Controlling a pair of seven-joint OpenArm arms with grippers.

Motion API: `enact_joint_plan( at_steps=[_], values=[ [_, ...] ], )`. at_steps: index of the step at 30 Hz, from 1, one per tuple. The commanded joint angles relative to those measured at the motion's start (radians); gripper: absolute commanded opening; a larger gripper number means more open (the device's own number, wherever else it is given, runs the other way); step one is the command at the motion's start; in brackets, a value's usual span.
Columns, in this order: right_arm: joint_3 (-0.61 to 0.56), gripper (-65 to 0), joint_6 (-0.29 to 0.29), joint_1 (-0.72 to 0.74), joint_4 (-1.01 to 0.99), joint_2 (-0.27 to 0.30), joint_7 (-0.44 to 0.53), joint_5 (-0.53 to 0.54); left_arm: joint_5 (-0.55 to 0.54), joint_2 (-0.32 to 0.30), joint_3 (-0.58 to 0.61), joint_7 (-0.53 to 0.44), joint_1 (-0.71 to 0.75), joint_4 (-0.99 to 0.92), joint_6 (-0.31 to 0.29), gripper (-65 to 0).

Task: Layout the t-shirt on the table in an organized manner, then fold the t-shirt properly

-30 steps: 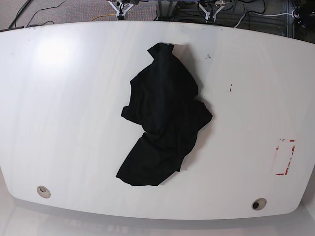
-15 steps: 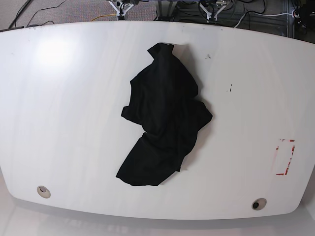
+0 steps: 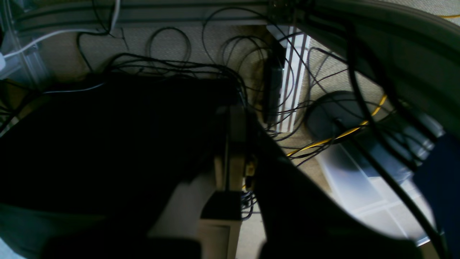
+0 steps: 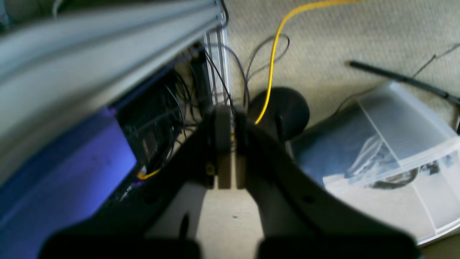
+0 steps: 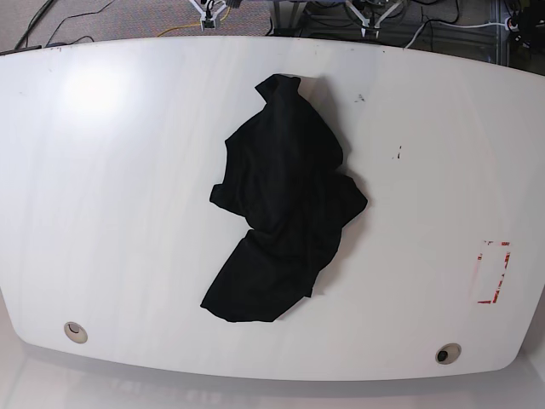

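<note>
Left gripper: jaws pressed together, nothing between them. Right gripper: same, jaws closed flat on each other, empty. Both wrist views look off the table, down at carpet and cables.

Count: two grippers, one t-shirt, one table, two grommet holes, one red tape rectangle, one clear plastic bin.

Left wrist view: tangle of black cables just past the fingertips, one yellow cable running over a dark round base. Much of the frame is dark, details unclear.

Right wrist view: yellow cable and the dark round base just beyond the fingertips, aluminium rail at upper left. Clear plastic bin on the right holds what looks like bagged or wrapped stuff; cannot tell what it is.

The t-shirt is in neither wrist view, well apart from both sets of jaws. Base view: it lies crumpled in one black heap around the middle of the table, running from the far edge down toward the near-left. Grommet holes near the front corners, left and right. Red tape rectangle at the right edge, well clear of the t-shirt. Both arms show at the top edge of the base view.
</note>
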Motion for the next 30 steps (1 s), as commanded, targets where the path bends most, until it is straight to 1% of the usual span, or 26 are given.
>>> enact_joint_plan(
  at_steps=[1, 4, 28, 30],
  values=[
    [0.000, -64.2, 0.005, 0.002, 0.005, 0.002, 0.011, 0.003, -0.004, 0.003, -0.001, -0.005, -0.001, -0.005, -0.001, -65.0],
    [-0.004, -63.1, 0.007, 0.029, -0.007, 0.002, 0.014, -0.003, 0.006, -0.010, -0.005, 0.001, -0.002, -0.018, -0.001, -64.2],
    [-0.002, -63.1, 0.007, 0.058, -0.007, 0.004, 0.014, -0.002, 0.006, -0.010, -0.003, 0.001, 0.002, -0.016, -0.001, -63.9],
    [-0.001, -63.1, 0.007, 0.057, -0.004, 0.004, 0.015, -0.002, 0.006, -0.022, -0.003, 0.000, 0.004, -0.010, -0.001, -63.9]
  ],
)
